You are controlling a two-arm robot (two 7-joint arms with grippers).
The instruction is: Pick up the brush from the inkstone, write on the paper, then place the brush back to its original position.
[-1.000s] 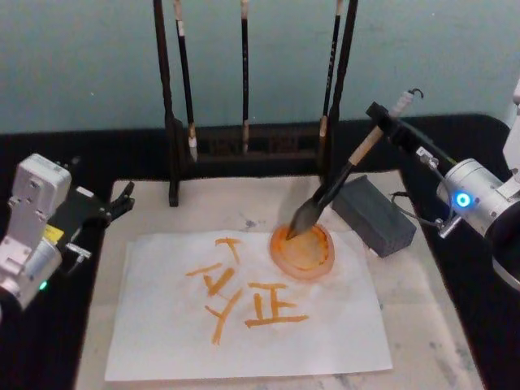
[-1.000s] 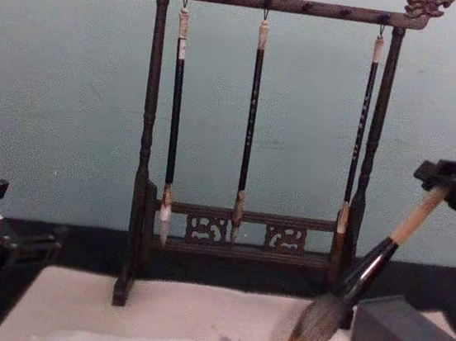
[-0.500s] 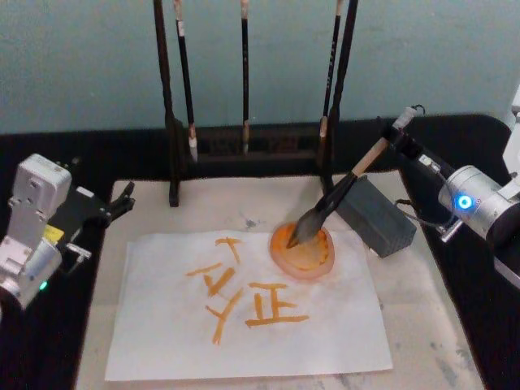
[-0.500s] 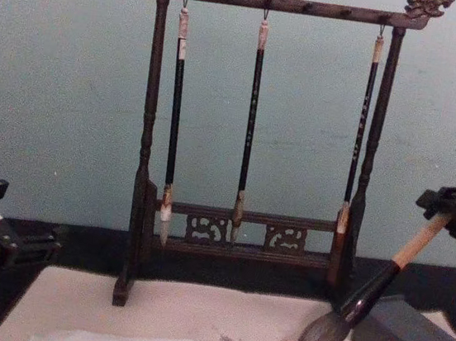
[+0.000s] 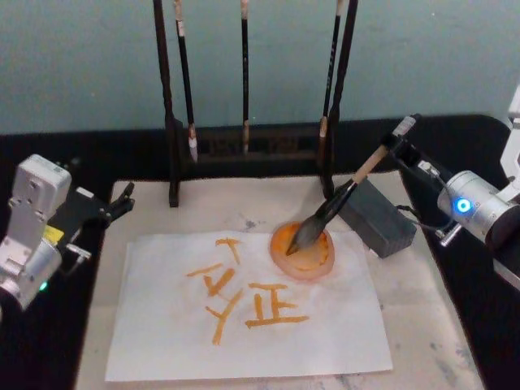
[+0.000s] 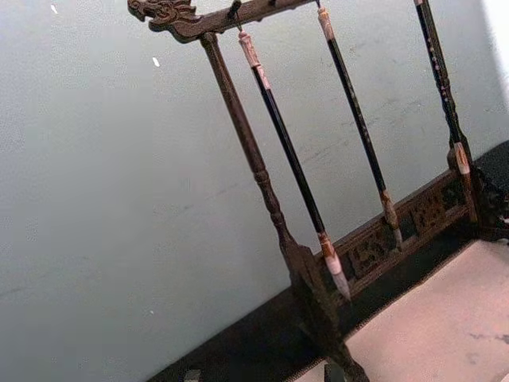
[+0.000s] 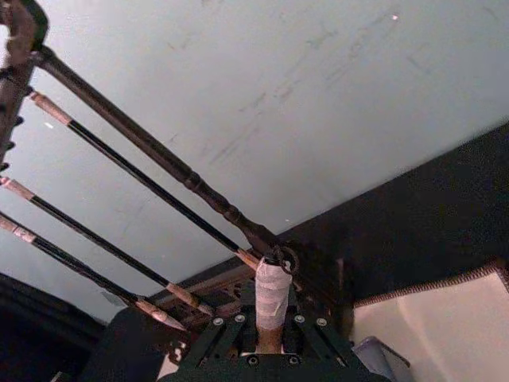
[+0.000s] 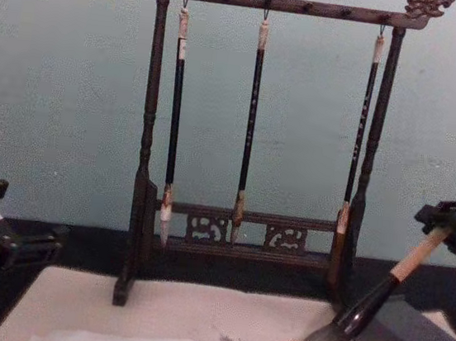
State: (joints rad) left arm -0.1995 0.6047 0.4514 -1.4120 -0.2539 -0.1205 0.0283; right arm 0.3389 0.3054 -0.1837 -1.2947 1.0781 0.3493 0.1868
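Right gripper (image 5: 393, 145), clamped on the upper handle of the brush (image 5: 345, 195), held it slanted with the tuft tip in the orange ink dish (image 5: 277, 249), beside the grey block (image 5: 378, 218). The paper (image 5: 325, 333) bore orange characters, so the return step appeared in hand; the next move called for lowering the handle and releasing it gently. Left gripper (image 5: 122, 199) sat parked at far left.
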